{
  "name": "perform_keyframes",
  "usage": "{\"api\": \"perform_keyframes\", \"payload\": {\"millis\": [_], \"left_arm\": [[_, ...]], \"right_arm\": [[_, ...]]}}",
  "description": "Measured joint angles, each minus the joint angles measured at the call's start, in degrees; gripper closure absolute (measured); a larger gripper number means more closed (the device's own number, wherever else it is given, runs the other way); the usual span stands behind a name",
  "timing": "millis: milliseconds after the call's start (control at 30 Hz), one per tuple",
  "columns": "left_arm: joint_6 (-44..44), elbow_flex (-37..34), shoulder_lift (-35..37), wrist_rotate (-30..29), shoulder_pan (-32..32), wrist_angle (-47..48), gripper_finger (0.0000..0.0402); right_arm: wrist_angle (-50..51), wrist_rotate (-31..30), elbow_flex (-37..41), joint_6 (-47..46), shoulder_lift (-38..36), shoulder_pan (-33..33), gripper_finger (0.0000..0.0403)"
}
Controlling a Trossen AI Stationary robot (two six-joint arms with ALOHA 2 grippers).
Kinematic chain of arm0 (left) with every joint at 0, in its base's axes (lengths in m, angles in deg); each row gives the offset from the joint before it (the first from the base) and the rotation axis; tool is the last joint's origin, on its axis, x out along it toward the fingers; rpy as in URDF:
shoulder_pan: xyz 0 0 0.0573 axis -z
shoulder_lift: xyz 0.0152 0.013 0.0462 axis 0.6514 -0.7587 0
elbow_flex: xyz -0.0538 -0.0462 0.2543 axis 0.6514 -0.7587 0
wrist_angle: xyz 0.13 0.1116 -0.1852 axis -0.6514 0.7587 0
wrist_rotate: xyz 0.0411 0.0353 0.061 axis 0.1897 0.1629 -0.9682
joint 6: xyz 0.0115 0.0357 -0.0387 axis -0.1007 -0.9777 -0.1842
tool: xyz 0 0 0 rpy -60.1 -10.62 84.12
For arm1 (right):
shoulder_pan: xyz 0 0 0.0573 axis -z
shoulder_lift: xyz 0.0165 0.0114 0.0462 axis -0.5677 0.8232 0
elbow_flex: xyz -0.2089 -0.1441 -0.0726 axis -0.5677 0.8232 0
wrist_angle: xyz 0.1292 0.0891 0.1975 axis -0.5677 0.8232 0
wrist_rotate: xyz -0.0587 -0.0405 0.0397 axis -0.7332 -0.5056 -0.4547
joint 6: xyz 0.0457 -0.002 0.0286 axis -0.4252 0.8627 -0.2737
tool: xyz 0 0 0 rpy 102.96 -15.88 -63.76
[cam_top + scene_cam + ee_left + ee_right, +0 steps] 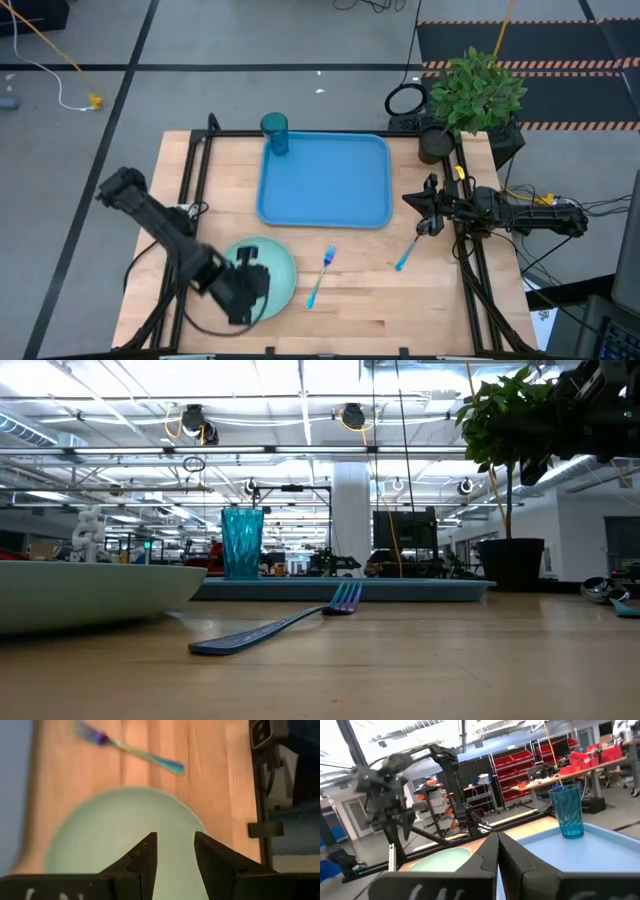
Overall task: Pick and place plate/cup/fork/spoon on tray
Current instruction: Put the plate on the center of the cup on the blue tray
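The pale mint-green plate [275,268] lies on the table near its near edge, left of centre. My left gripper [247,272] hovers over the plate's left part, open and empty; in the left wrist view its fingertips [175,839] stand above the plate [105,835]. The blue tray [325,180] lies at the table's far middle, with the teal cup [275,133] upright in its far left corner. The blue fork [320,278] lies right of the plate. The spoon [408,250] lies farther right. My right gripper [415,202] is shut and empty, raised beside the tray's right edge.
A potted plant [470,95] stands at the table's far right corner, behind my right arm. Black frame rails [195,170] run along the table's left and right sides. Bare wood shows between the tray and the near edge [360,300].
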Motion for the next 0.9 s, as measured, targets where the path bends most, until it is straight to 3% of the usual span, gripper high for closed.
{"api": "perform_keyframes", "payload": {"millis": [167,400,567,700,900], "left_arm": [[9.6,0.0,-7.0,0.5,5.4,-0.8,0.0232],[11.4,0.0,-14.2,1.6,8.2,-3.8,0.0144],[13.9,0.0,-16.3,1.6,9.4,-7.6,0.0108],[17.0,0.0,-17.7,1.1,9.8,-7.0,0.0107],[17.2,0.0,-20.3,1.0,10.3,-6.9,0.0145]], "right_arm": [[0.0,-0.1,0.0,-2.6,1.2,0.0,0.0403],[-0.8,-0.2,0.0,-4.7,3.0,0.0,0.0403],[-2.1,-0.6,0.0,-4.7,4.1,0.0,0.0403],[-4.7,-2.1,0.0,-3.6,5.0,0.0,0.0403],[-10.0,-3.4,0.0,-0.8,6.3,0.0,0.0403]]}}
